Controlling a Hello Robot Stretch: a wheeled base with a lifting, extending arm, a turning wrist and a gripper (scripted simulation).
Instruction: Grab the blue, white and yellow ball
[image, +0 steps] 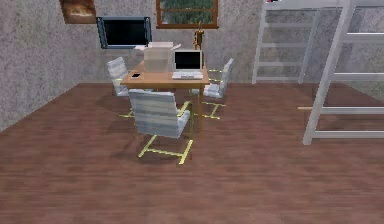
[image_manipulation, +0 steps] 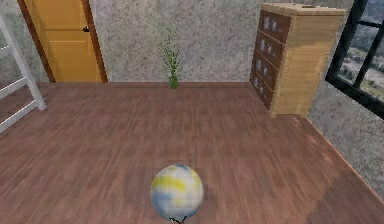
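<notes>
Arm side view: ball (image_manipulation: 177, 190) before plant (image_manipulation: 172, 62), dresser (image_manipulation: 296, 60).

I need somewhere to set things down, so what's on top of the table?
An open laptop, a pale box and a small dark item sit on the table. Anything behind the laptop and box is hidden.

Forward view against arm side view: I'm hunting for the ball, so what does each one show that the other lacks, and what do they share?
Forward view: a wooden table with a laptop, white chairs around it and a dark screen on the wall behind. Arm side view: the blue, white and yellow ball low in the picture, an orange door, a wooden dresser and a green plant by the far wall. Shared: brown wooden floor, speckled grey walls and a white ladder-like frame.
</notes>
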